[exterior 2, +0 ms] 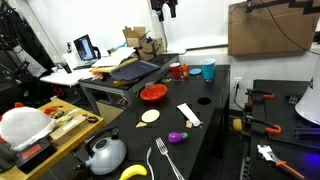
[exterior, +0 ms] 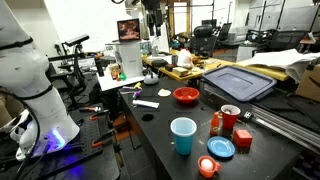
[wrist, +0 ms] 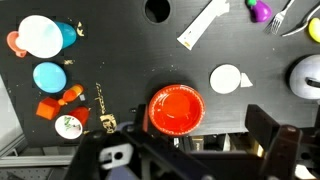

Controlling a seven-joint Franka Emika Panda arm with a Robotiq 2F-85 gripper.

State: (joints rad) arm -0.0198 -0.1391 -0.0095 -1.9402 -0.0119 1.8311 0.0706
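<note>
My gripper [exterior: 152,10] hangs high above the black table [exterior: 160,125], near the top edge in both exterior views [exterior 2: 165,8]. In the wrist view its two dark fingers stand wide apart at the bottom of the picture [wrist: 190,142], open and empty. A red bowl [wrist: 176,110] lies far below, almost straight under it, near the table edge; it shows in both exterior views [exterior: 186,95] [exterior 2: 153,93]. A white disc [wrist: 226,78] and a white strip [wrist: 203,25] lie beside the bowl. Nothing touches the gripper.
A blue cup [exterior: 183,135], a blue lid [exterior: 221,148], a red mug [exterior: 229,117] and a red block [exterior: 243,138] stand at one end. A purple eggplant [exterior 2: 177,137], a fork [exterior 2: 165,160], a kettle [exterior 2: 105,153] and a banana [exterior 2: 133,172] lie at the opposite end.
</note>
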